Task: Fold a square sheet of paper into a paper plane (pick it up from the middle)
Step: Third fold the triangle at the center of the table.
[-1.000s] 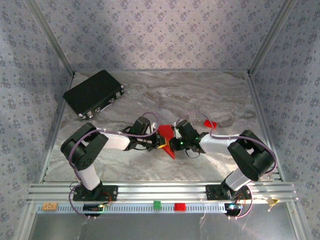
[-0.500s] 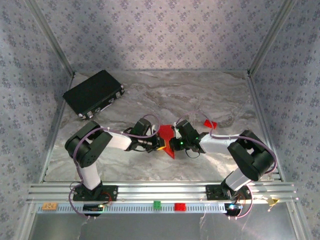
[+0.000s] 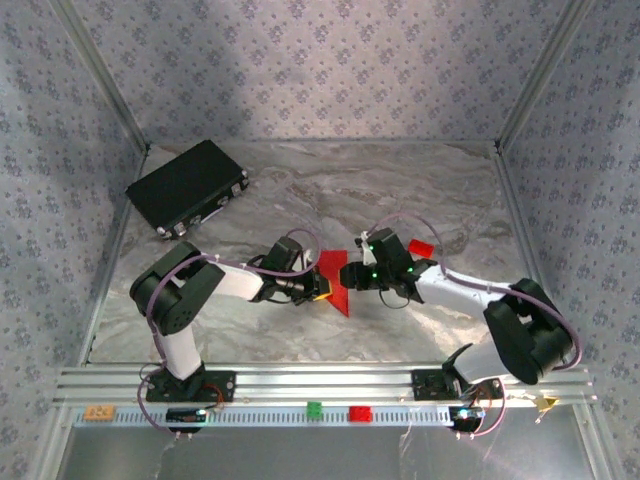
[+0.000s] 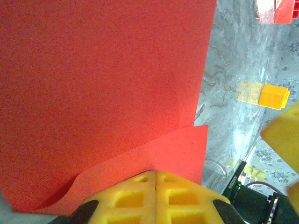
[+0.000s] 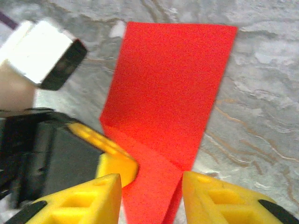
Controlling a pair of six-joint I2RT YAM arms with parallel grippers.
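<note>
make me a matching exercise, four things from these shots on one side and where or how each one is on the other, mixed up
Things:
1. left gripper
2. right gripper
3. black box
4. red paper

States or places:
a. far left corner of the table
b. fingers apart
c. fingers shut on the paper
d. partly folded, between the two arms

Pairs: 1-c, 2-b, 3-a, 4-d
</note>
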